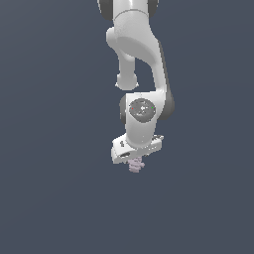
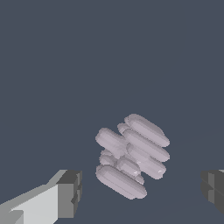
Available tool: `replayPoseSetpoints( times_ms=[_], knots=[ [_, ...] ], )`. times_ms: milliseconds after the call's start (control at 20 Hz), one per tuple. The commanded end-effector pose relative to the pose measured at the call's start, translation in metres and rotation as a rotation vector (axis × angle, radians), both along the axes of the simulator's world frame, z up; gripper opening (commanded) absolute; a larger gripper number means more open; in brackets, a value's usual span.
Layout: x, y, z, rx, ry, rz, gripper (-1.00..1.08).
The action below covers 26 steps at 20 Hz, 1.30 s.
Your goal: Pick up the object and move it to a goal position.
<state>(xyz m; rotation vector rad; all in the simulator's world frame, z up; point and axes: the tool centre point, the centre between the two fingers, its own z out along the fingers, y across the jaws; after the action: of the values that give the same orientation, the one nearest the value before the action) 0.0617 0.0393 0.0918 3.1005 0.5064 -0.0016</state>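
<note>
Dark slate-blue worktop (image 1: 49,198) is seen throughout. The gripper (image 2: 140,192) is spread wide, untouching, around the object (image 2: 131,155).

Small pale pinkish-lilac object (image 2: 131,155) (matte, lumpy), built of stacked ridged lobes lying parallel and tilted; seen just below the white hand in exterior view (image 1: 135,165).

Arm (image 1: 141,44): glossy white rounded links, dark grey bands at the joints. Wrist carries a grey circular cap (image 1: 142,109) with small coloured marks. Hand (image 2: 142,197): white body, dark grey blocky fingertips (image 2: 70,192).
</note>
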Motion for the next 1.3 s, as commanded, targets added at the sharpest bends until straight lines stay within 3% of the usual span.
replayPoseSetpoints(
  times_ms=[0, 450, 750, 800, 1250],
  knots=[
    [0.000, 0.000, -0.003, 0.000, 0.000, 0.000, 1.00],
    [-0.001, 0.000, -0.044, 0.000, -0.001, 0.003, 1.00],
    [0.001, 0.000, -0.050, 0.000, -0.001, 0.004, 1.00],
    [0.001, 0.000, -0.050, 0.000, -0.001, 0.004, -1.00],
    [0.001, 0.000, -0.050, 0.000, -0.001, 0.004, -1.00]
  ],
)
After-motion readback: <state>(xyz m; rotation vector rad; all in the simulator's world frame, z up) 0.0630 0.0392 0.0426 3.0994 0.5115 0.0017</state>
